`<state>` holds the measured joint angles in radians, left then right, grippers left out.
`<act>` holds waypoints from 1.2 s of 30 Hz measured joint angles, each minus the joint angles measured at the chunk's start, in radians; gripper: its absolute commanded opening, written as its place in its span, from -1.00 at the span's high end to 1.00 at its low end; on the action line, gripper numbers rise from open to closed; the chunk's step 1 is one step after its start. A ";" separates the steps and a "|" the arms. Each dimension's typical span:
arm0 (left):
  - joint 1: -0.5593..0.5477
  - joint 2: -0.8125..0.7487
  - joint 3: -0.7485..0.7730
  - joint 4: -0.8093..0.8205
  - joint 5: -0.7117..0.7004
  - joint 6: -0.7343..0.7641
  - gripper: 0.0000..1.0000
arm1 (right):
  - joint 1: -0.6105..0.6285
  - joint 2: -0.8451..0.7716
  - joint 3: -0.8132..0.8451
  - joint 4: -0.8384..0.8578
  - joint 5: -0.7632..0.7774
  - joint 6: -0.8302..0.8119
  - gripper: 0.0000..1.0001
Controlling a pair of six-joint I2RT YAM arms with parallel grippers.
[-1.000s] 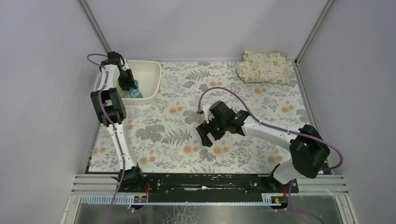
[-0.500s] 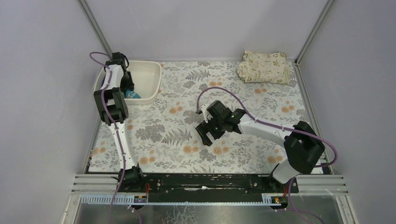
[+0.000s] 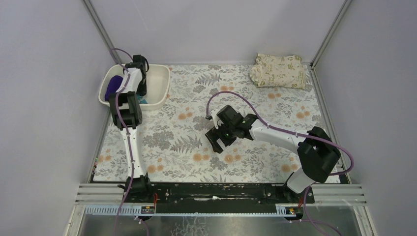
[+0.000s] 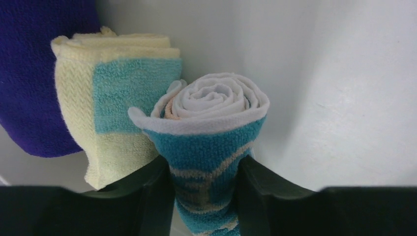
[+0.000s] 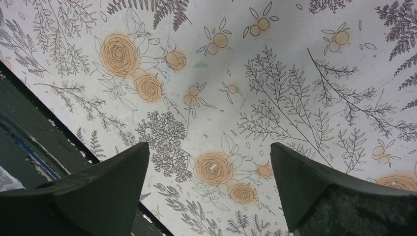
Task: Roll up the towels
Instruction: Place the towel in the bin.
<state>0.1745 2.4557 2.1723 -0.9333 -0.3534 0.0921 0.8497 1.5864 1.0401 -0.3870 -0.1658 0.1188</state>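
Seen from above, a white tub (image 3: 160, 86) stands at the far left corner of the table. The left arm (image 3: 129, 105) bends over its rim and hides most of what lies inside. A folded beige leaf-printed cloth (image 3: 278, 70) lies at the far right corner, well apart from both arms. The purple towel (image 3: 114, 83) shows in the tub's left half, beside the arm. The right gripper (image 3: 220, 142) hangs over the middle of the table, its jaws parted and nothing between them (no towel is near it). A floral cover (image 3: 187, 142) of grey ferns and orange blooms spreads across the table. Plain lilac-grey walls close in three sides, and a metal rail (image 3: 221, 195) runs along the near edge.

In the left wrist view the tub's smooth white wall fills the right side. The left gripper (image 4: 205, 169) is opening around the teal towel (image 4: 211, 142). This towel is a tight roll standing end-up, its white inner spiral facing the camera and a dark finger at each side. Just behind it to the left, touching it, sits the yellow towel (image 4: 113, 113) with its teal patch, folded thick. The purple one bulges at the far left, against the yellow.

The right wrist view shows two dark fingers (image 5: 98, 191) spread wide, with only the floral cover between them. A dark strip (image 5: 29, 132) crosses the lower left corner (whether rail or table edge I cannot tell).
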 measured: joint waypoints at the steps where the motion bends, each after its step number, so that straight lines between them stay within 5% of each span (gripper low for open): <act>1: -0.003 0.001 0.000 0.003 -0.014 0.003 0.05 | 0.000 0.001 0.002 -0.001 0.000 -0.001 -0.99; 14: -0.016 -0.001 -0.018 0.028 -0.058 0.013 -0.18 | 0.000 0.002 0.006 -0.005 0.000 -0.006 -0.98; 21: -0.016 -0.028 -0.073 0.052 -0.048 0.015 0.36 | 0.000 0.002 0.006 -0.005 0.000 -0.007 -0.98; 26: -0.021 -0.037 -0.111 0.089 -0.092 0.044 0.38 | 0.000 0.002 0.006 -0.005 0.000 -0.011 -0.97; 30: -0.026 -0.037 -0.124 0.107 -0.132 0.062 0.34 | 0.000 0.002 0.006 -0.005 0.000 -0.014 -0.97; 36: -0.028 -0.038 -0.143 0.135 -0.191 0.078 -0.13 | 0.000 0.002 0.006 -0.005 0.000 -0.014 -0.98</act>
<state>0.1463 2.4180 2.0289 -0.7982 -0.5442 0.1699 0.8497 1.5883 1.0466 -0.3923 -0.1661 0.1043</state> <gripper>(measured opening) 0.477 0.990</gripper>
